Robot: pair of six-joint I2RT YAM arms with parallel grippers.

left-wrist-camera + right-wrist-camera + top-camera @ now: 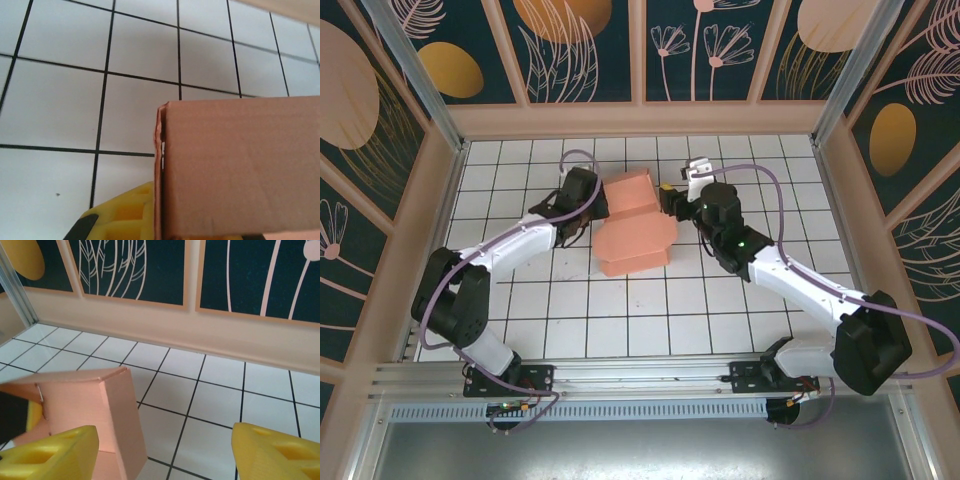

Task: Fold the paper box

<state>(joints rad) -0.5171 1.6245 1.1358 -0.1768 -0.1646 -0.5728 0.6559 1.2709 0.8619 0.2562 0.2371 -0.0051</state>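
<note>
Tiled tabletop (620, 310) bears the paper box (635, 225); left wrist reveals its doubled edge.

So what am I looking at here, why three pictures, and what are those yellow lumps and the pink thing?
These are two robot arms, left and right, bolted to a white tiled table. The wide picture looks down from above. The other two come from a small camera on each wrist, so the yellow lumps are that arm's own fingers. The pink thing is a paper box, partly folded, lying on the table. The left gripper is pinched shut on one box wall. The right gripper stands open beside the box, holding nothing.
</note>
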